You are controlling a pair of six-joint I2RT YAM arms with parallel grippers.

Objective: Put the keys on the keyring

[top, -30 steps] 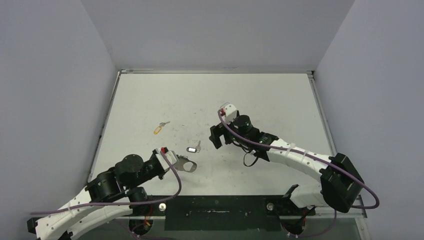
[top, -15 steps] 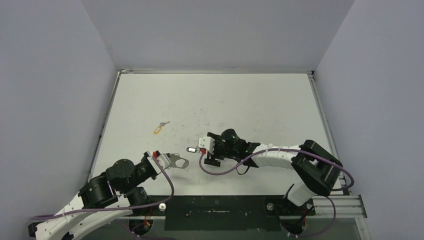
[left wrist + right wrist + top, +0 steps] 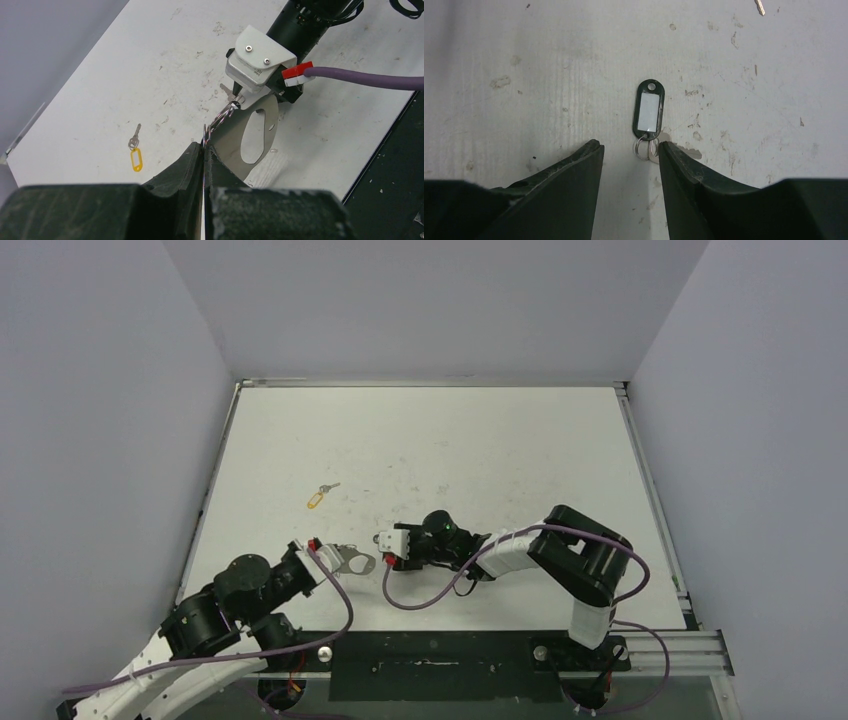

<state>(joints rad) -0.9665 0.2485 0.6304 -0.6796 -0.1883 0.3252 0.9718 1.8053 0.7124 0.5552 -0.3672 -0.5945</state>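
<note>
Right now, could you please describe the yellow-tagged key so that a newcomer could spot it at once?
On the white table, look in the left half, beyond the left gripper. A small silver key lies alone there. Its yellow oblong tag marks it; the other key wears a black one.

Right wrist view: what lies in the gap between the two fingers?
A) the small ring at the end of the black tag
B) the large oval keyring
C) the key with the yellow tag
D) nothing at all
A: the small ring at the end of the black tag lies on the table between the right gripper's parted fingers.
</note>
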